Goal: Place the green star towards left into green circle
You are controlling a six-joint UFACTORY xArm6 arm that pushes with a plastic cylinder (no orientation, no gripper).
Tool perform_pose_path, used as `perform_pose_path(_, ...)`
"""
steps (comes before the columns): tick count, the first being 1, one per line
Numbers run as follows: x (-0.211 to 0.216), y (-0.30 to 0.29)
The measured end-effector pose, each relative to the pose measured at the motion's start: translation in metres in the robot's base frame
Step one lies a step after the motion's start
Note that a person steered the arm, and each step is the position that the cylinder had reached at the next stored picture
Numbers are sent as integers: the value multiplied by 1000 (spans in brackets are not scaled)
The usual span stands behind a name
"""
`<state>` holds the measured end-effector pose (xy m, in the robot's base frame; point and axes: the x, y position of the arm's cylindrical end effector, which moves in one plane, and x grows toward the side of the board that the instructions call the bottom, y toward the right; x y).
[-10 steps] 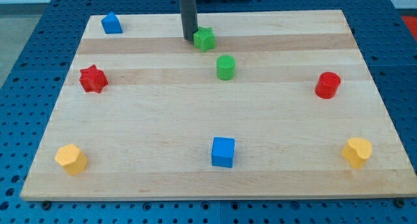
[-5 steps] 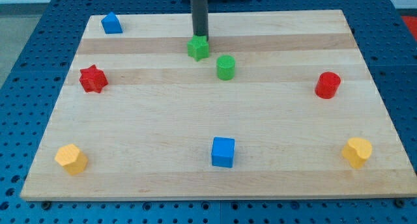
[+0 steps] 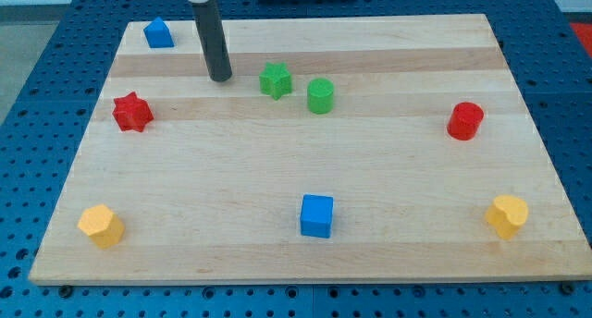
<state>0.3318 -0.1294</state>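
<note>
The green star (image 3: 275,80) lies on the wooden board (image 3: 305,161) near the view's top middle. The green circle, a short green cylinder (image 3: 320,95), stands just to its right and slightly lower, a small gap between them. My tip (image 3: 220,78) rests on the board to the left of the green star, clearly apart from it, at about the same height in the view.
A blue house-shaped block (image 3: 159,32) sits top left, a red star (image 3: 132,112) at the left, a red cylinder (image 3: 465,120) at the right. A yellow block (image 3: 101,226) lies bottom left, a blue cube (image 3: 316,215) bottom middle, a yellow block (image 3: 507,215) bottom right.
The green star slid down and slightly left, ending close to the green cylinder. My tip left the star's top side and moved well to the view's left.
</note>
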Motion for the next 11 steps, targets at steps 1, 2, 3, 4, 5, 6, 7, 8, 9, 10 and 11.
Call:
perform_pose_path(1, 25, 13)
perform_pose_path(2, 16, 17)
perform_pose_path(3, -22, 16)
perform_pose_path(4, -42, 30)
perform_pose_path(5, -30, 58)
perform_pose_path(6, -7, 71)
perform_pose_path(7, 4, 74)
perform_pose_path(8, 4, 77)
perform_pose_path(9, 7, 94)
perform_pose_path(10, 8, 107)
perform_pose_path(11, -26, 111)
